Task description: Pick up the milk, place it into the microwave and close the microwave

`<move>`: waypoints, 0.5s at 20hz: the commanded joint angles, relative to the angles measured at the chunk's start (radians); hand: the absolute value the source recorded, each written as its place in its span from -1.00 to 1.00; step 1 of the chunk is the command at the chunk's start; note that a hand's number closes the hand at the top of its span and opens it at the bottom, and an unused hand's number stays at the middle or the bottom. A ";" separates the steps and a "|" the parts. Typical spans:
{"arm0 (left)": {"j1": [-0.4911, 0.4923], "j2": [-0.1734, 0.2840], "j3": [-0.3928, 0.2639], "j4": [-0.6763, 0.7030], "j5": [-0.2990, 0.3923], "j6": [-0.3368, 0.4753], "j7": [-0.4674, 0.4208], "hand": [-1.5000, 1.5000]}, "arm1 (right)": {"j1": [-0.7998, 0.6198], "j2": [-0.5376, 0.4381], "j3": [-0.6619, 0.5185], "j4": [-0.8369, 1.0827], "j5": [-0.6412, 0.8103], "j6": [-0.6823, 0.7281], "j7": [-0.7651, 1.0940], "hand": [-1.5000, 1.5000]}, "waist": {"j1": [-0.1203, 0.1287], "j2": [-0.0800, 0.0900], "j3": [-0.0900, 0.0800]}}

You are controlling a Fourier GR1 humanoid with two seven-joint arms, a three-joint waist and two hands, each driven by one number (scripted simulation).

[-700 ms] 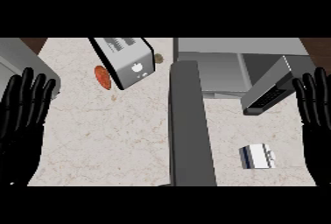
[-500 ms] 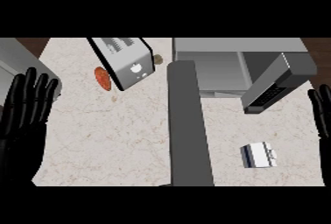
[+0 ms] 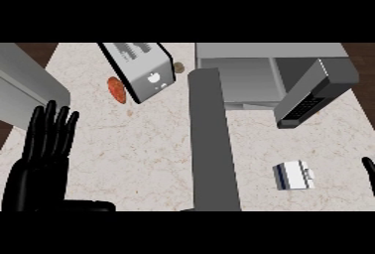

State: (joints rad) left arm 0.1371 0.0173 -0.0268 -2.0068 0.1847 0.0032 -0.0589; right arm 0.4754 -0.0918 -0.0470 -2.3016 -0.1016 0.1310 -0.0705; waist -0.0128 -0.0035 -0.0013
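While the milk [image 3: 294,175] lies near the microwave [image 3: 253,74], the left hand [image 3: 42,151] rests spread, holding nothing; the right hand's [image 3: 368,167] state is unclear

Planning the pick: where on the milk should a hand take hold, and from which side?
Judging from the head view, grip the milk across its body, coming from the right with the right hand, which shows nearest it at the edge. The carton lies apart on bare counter, its sides unobstructed.

White milk [image 3: 295,175]; black left hand [image 3: 45,144]; marbled counter [image 3: 147,149]
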 commanded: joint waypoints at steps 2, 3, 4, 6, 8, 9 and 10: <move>0.157 -0.017 -0.061 0.001 0.029 -0.042 -0.091 -1.00 | 0.081 0.024 -0.025 0.044 -0.021 0.044 -0.063 -1.00 | 0.010 0.001 0.001; 0.161 0.015 -0.012 -0.123 0.066 -0.055 -0.003 -1.00 | 0.129 0.040 -0.027 0.090 -0.012 0.070 -0.146 -1.00 | 0.011 0.000 0.002; 0.126 -0.017 -0.072 0.045 0.008 -0.026 -0.140 -1.00 | 0.110 0.040 0.001 0.010 0.016 0.044 -0.040 -1.00 | 0.008 0.002 0.001; 0.175 0.001 -0.015 -0.035 0.046 -0.066 -0.106 -1.00 | 0.112 0.033 -0.079 0.125 -0.020 0.076 -0.150 -1.00 | 0.010 0.002 0.001; 0.301 -0.017 -0.091 -0.038 0.028 -0.105 -0.190 -1.00 | 0.209 0.028 -0.082 0.059 -0.041 0.117 -0.172 -1.00 | 0.009 0.000 0.001; 0.188 -0.017 -0.061 0.014 0.042 -0.064 -0.139 -1.00 | 0.117 0.088 -0.003 0.229 0.089 0.076 -0.254 -1.00 | 0.010 0.002 0.002; 0.239 -0.005 -0.051 -0.001 0.034 -0.101 -0.180 -1.00 | 0.122 0.090 -0.004 0.260 0.091 0.075 -0.284 -1.00 | 0.012 0.002 0.001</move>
State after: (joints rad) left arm 0.3395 0.0077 -0.0823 -2.0208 0.2159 -0.0693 -0.1927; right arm 0.6006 -0.0353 -0.0712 -2.1556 -0.0675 0.2040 -0.2600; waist -0.0031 -0.0024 -0.0001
